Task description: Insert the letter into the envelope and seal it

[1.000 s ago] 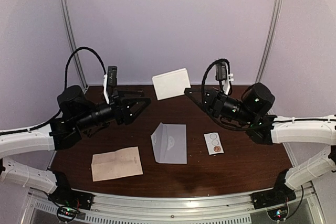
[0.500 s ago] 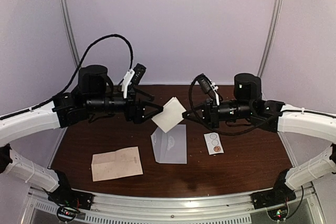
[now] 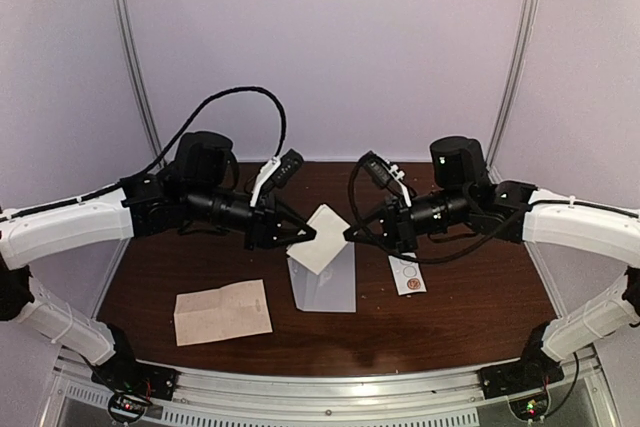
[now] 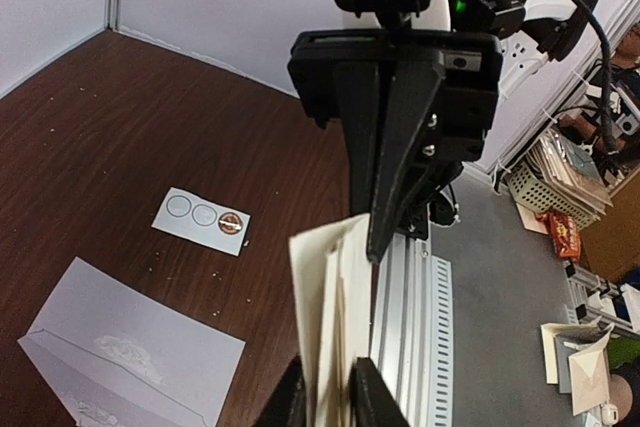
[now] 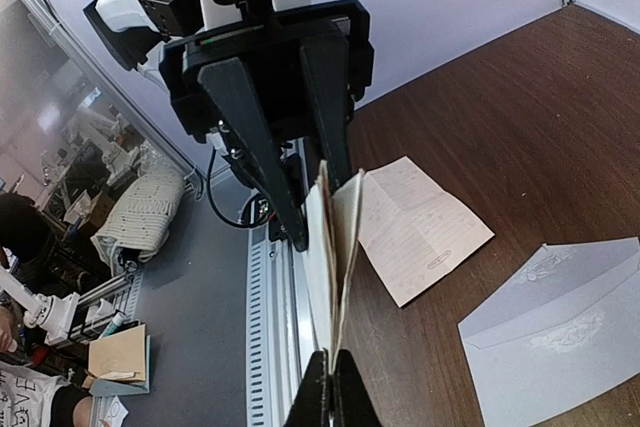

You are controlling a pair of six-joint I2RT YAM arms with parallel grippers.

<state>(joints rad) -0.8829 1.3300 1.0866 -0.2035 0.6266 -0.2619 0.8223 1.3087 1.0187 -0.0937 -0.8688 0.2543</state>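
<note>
Cream letter: folded in several layers; hung in the air between both arms, high above the envelope.
Left gripper: was closed on the letter's left edge.
Right gripper: was clamped on the opposite edge.
Envelope: pale grey; lay flat on the brown table, flap apparently open.
Handling: you had light, limp paper, by the look of it; the layers fanned apart and would likely buckle if you squeezed the arms together.
Hold: you would have done best to pinch near the folded edge; on the envelope, a corner or the flap.
Sticker strip: lay just right of the envelope.
</note>
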